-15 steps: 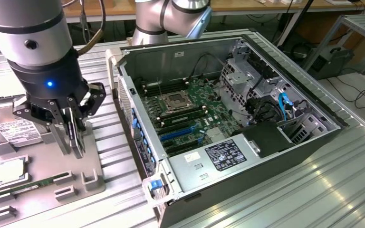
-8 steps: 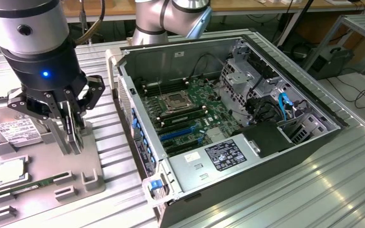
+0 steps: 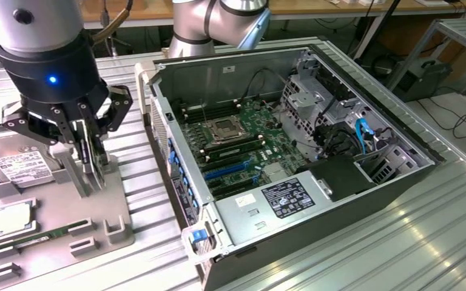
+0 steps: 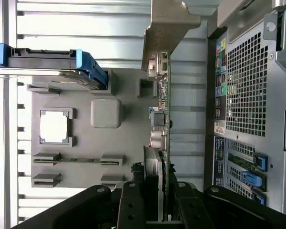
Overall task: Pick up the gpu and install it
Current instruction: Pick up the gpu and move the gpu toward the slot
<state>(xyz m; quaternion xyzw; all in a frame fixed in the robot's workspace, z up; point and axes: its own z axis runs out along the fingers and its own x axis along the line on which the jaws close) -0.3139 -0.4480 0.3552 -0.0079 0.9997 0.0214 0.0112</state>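
The gpu (image 3: 97, 167) is a thin dark card seen edge-on, standing upright over the grey parts tray (image 3: 55, 254) at the exterior view's left. My gripper (image 3: 87, 142) comes down on it from above, its black fingers shut on the card's two faces. In the wrist view the gpu (image 4: 163, 114) runs away from my gripper (image 4: 157, 191), with its pale metal bracket (image 4: 169, 28) at the far end. Whether the card's lower edge still rests in the tray's holder I cannot tell.
The open computer case (image 3: 427, 151) lies beside the tray, showing the motherboard (image 3: 241, 142) with blue slots (image 3: 225, 173) and a power supply (image 3: 286, 197). On the tray lie a hard drive (image 3: 22, 167), a processor (image 3: 13, 218) and a green memory stick (image 3: 39, 237). The case's perforated wall (image 4: 248, 86) is close by.
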